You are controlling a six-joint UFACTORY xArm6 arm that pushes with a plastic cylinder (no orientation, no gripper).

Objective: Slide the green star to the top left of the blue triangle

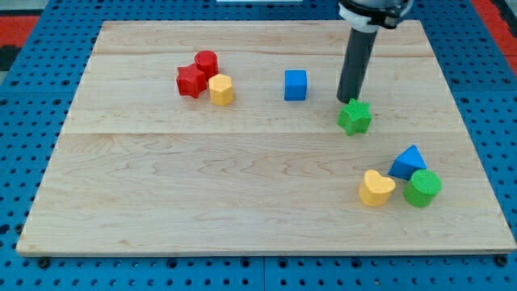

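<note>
Blocks sitting on a wooden board (pixel 161 178), my tip touching the green star.

Going from the view's left: a red star (pixel 191 82), a red cylinder (pixel 207 62) and a yellow hexagonal block (pixel 221 90) are clustering together; a blue cube (pixel 296 85) is standing alone; my tip (pixel 345 101), a bare rod with no pincer and gripping nothing, is pressing the upper-left edge of the green star (pixel 355 118); lower right, a yellow heart (pixel 376 188), the blue triangle (pixel 408 162) and a green cylinder (pixel 422 188) are huddling.
</note>
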